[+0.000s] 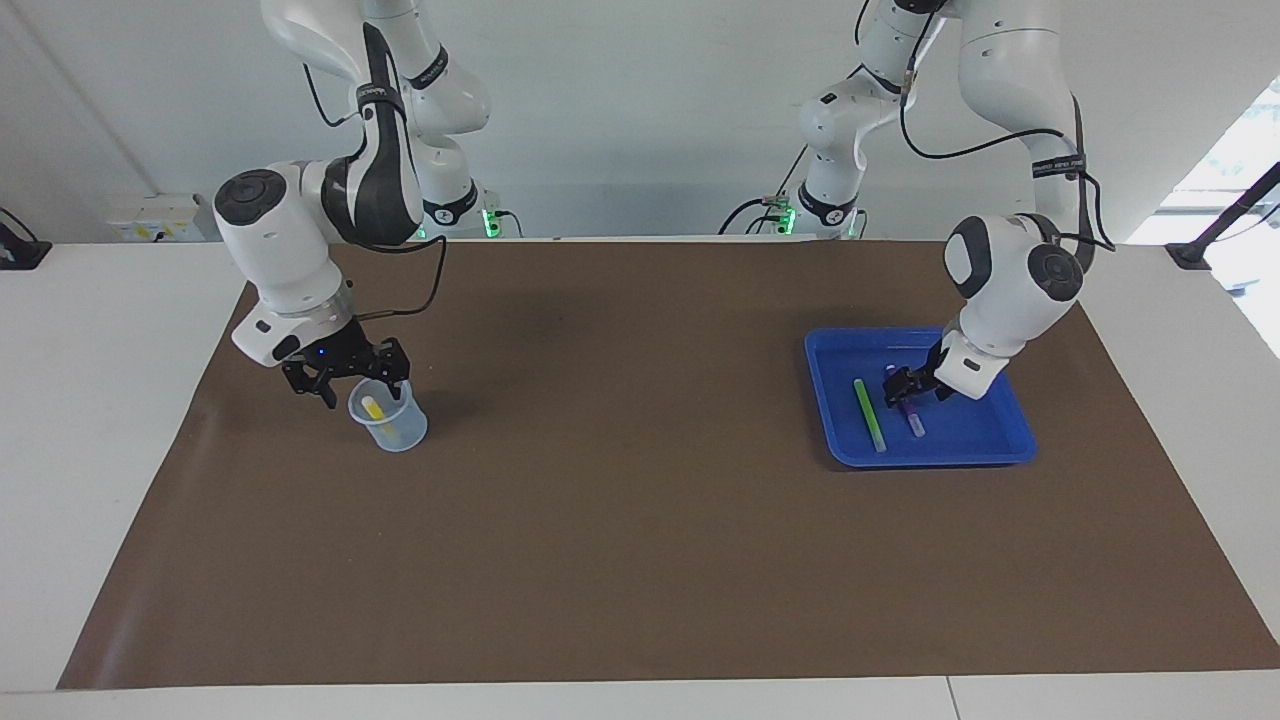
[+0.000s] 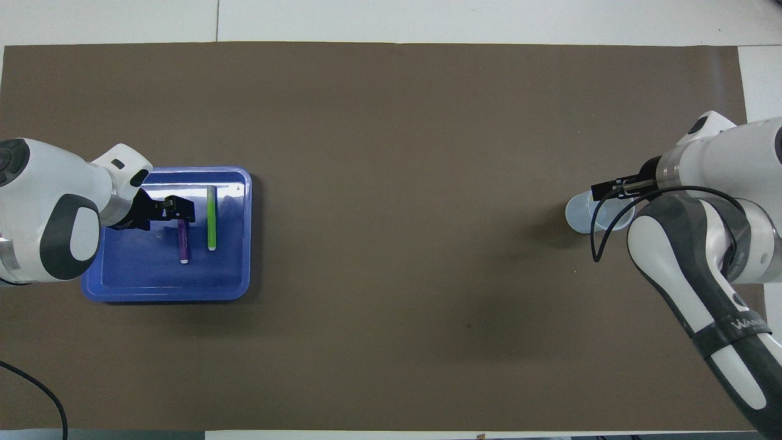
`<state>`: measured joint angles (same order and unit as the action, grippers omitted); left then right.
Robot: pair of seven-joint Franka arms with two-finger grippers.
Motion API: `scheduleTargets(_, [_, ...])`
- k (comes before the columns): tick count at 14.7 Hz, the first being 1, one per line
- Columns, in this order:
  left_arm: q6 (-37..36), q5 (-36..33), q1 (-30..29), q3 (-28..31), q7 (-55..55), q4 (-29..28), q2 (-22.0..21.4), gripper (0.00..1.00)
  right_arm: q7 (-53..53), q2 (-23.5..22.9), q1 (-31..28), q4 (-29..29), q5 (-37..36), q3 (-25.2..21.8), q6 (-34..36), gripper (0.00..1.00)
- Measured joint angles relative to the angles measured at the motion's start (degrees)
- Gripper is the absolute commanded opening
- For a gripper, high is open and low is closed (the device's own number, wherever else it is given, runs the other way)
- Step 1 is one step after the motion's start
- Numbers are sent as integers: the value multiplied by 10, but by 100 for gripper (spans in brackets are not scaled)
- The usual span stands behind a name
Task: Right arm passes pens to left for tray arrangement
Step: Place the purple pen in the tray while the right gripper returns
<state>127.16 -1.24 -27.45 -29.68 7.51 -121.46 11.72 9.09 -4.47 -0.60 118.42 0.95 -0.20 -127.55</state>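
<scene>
In the pale-blue translucent cup (image 1: 388,414) toward the right arm's end stands the slim yellow marker pen (image 1: 375,409), light, stiff, likely slick; I would pinch its raised end. The right gripper (image 1: 352,383) hovers there, fingers spread. The left gripper (image 1: 901,385), fingers apart, sits over the purple pen (image 1: 910,414) beside the green pen (image 1: 869,414) in the bright blue plastic tray (image 1: 1000,444).

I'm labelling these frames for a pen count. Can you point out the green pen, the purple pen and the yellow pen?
green pen (image 1: 868,414), facing view, middle of its barrel, in the tray.
purple pen (image 2: 182,241), overhead view, middle of its barrel.
yellow pen (image 1: 375,408), facing view, upper end, inside the cup.
</scene>
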Motion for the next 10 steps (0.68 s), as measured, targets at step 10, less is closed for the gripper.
scheduleTargets(10, [-268, 84, 2, -11, 92, 170, -64, 100, 1, 4, 0, -1, 0, 0, 0, 0])
